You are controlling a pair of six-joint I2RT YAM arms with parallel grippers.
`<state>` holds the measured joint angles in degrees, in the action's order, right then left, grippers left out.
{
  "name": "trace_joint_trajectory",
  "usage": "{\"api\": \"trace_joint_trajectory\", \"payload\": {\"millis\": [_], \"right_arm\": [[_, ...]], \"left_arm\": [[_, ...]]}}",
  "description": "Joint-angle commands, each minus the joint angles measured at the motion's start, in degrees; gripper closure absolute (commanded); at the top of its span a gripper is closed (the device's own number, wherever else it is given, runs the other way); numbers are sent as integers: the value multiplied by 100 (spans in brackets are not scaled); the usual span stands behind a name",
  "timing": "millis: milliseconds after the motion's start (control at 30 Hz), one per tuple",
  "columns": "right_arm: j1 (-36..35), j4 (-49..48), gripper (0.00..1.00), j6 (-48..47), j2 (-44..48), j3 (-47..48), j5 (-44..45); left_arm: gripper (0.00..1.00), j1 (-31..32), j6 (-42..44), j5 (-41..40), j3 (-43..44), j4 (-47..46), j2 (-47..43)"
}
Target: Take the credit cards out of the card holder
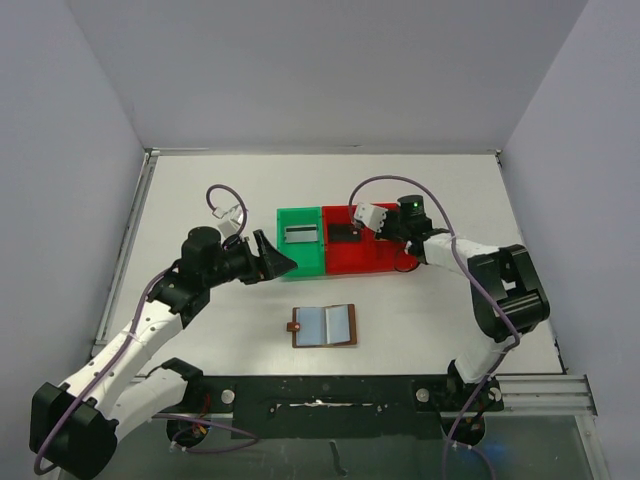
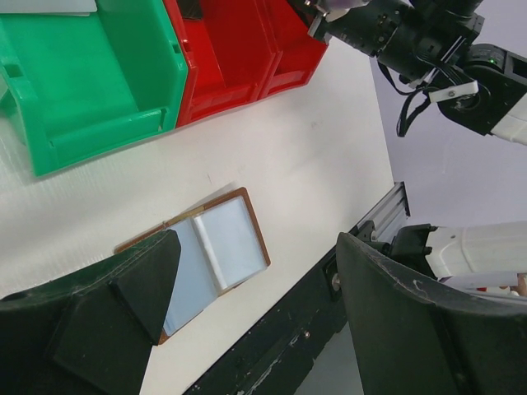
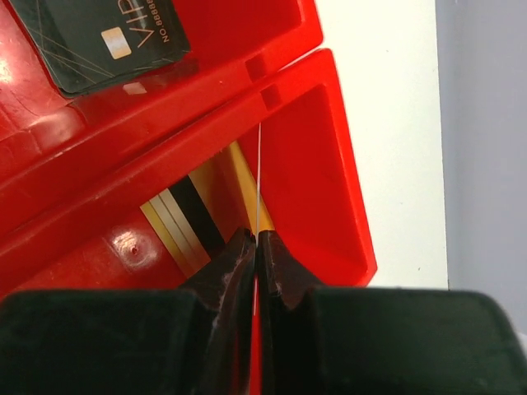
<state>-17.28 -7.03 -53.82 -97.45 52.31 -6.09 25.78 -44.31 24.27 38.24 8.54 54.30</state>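
The brown card holder (image 1: 323, 325) lies open on the white table near the front edge, its pale blue panels (image 2: 222, 243) facing up. My left gripper (image 1: 275, 258) hovers open and empty beyond it, by the green bin; in the left wrist view its dark fingers (image 2: 428, 321) frame the holder. My right gripper (image 3: 257, 243) is shut on a thin credit card (image 3: 258, 177), seen edge-on, over the right red compartment (image 3: 321, 164). A gold and black striped card (image 3: 185, 218) lies in that compartment. A dark card (image 3: 107, 37) lies in the neighbouring red compartment.
A green bin (image 1: 300, 240) with a card inside stands joined to the red bin (image 1: 360, 255) at mid-table. White walls enclose the table on three sides. A black rail (image 1: 330, 395) runs along the near edge.
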Motion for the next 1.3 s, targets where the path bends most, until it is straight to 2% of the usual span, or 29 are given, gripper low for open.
{"api": "trace_joint_trajectory", "payload": {"millis": [0,200,267,533,867,1000,1267], "right_arm": [[-6,-412,100,-399,-77,219,117],[-84,-217,96,-509,-219,296,153],[-110,-155,89,-512,-217,284,153],[-125,113,74,-434,-98,292,-89],[-79,179,66,-199,-115,342,-274],[6,238,61,-58,-22,315,-551],[47,273,58,101,43,323,-636]], "left_arm": [[25,-12,-11,23,87,-173,-111],[25,-12,-34,32,45,-150,-168],[25,-16,-42,34,35,-150,-188],[25,-12,-36,72,17,-182,-160],[25,-12,-38,234,-35,-228,-66],[25,-12,-34,870,-36,-440,10],[25,-12,-25,1010,-186,-520,116]]}}
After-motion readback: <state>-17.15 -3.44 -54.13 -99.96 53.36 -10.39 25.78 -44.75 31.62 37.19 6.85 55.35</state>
